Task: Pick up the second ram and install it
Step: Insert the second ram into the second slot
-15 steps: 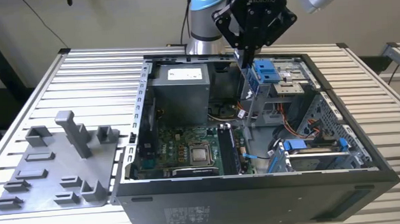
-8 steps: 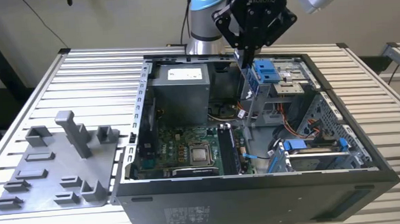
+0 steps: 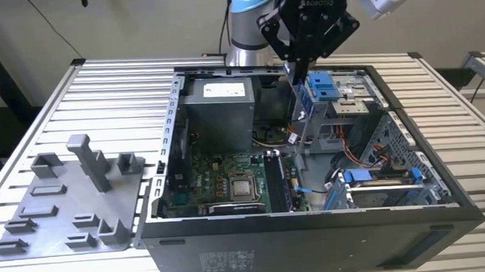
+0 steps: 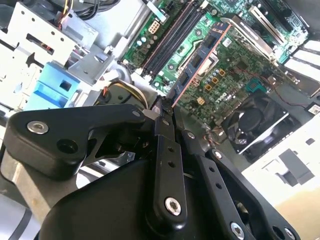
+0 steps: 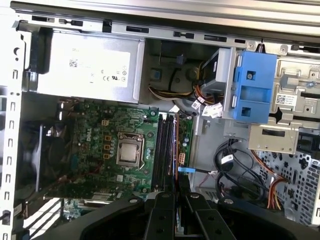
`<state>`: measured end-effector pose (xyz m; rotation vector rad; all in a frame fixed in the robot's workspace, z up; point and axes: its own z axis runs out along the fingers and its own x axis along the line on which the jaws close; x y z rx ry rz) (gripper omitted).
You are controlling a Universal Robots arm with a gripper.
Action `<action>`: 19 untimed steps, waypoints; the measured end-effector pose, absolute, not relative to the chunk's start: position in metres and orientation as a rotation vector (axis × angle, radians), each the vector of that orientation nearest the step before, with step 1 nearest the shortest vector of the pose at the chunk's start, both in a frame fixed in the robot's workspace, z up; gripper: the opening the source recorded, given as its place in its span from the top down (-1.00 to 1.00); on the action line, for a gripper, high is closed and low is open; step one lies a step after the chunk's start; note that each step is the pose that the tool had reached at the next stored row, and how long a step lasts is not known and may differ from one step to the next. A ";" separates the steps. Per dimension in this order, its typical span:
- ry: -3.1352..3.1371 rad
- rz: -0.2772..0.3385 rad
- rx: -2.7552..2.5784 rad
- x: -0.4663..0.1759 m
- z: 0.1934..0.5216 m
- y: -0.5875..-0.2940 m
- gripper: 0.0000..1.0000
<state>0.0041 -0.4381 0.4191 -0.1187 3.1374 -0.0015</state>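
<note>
End effector point(image 4: 165, 107) clamped on second ram point(image 4: 200, 60) above open computer case point(image 3: 314, 232); slatted metal table point(image 3: 98, 81), pale wall point(image 3: 137, 23).

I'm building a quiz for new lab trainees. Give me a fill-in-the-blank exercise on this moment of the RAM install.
1. The hand is ____ on the second ram.
2. The motherboard beneath the second ram is coloured ____.
3. The grey holder tray lies at the exterior view's ____ of the computer case.

Missing words: shut; green; left.
</note>
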 end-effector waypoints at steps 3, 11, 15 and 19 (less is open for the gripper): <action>3.137 -0.001 -0.119 0.004 0.417 -0.438 0.73; 3.137 -0.003 -0.119 0.004 0.410 -0.438 0.73; 3.137 -0.003 -0.119 0.004 0.408 -0.438 0.73; 3.137 -0.003 -0.119 0.004 0.408 -0.438 0.73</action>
